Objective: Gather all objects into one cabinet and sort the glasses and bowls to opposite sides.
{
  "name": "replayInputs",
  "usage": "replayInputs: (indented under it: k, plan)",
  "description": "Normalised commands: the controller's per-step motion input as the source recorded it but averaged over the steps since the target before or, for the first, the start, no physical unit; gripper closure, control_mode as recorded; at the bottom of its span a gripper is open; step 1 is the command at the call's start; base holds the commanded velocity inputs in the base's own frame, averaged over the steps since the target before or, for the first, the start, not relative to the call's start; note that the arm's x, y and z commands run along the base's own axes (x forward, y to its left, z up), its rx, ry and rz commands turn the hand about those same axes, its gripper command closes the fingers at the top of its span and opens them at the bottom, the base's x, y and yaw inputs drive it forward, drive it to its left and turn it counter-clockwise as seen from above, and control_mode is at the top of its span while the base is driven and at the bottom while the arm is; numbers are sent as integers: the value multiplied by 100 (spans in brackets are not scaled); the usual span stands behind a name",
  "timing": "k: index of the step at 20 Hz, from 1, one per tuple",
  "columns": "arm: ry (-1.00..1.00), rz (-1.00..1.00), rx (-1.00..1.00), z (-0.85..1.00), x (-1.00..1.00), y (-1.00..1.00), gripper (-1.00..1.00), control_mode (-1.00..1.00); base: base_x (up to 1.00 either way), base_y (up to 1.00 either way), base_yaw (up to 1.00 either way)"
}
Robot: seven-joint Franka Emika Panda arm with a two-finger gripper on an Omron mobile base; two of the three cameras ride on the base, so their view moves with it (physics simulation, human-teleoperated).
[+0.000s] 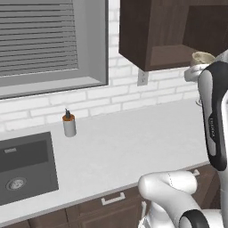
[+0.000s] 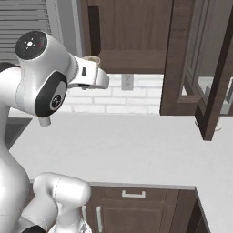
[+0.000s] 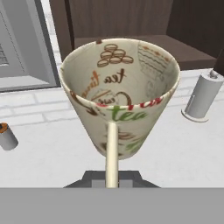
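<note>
A cream mug (image 3: 120, 94) with "tea" print is held up in front of the open cabinet (image 3: 131, 26), its handle (image 3: 112, 153) running down between my gripper (image 3: 112, 178) fingers. The gripper is shut on that handle. In the left base view the mug (image 1: 201, 57) peeks out behind my arm, level with the cabinet's bottom shelf (image 1: 167, 55). From the right base view the mug (image 2: 93, 59) sits just left of the shelf (image 2: 132, 59). The cabinet's glass-pane door (image 2: 200, 68) stands swung open at the right. The shelf looks bare; no bowl is visible.
A small grey soap dispenser (image 1: 68, 124) stands on the white counter (image 1: 133, 142) near the brick wall. The dark sink (image 1: 24, 167) lies at the left under a blinded window (image 1: 44, 40). A grey cylinder (image 3: 202, 96) stands at the right of the counter.
</note>
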Motion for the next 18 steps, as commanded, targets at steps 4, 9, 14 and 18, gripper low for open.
replayInputs:
  k: [4, 9, 14, 18]
  plan:
    - [0, 0, 0, 0, -2, 0, 100, -100, 0, 0, 0]
    - [0, 0, 0, 0, 0, 0, 100, -100, 0, 0, 0]
    - [0, 0, 0, 0, -11, 0, 100, -100, 0, 0, 0]
    - [0, 0, 0, 0, 0, 0, 100, 100, -99, 0, -6]
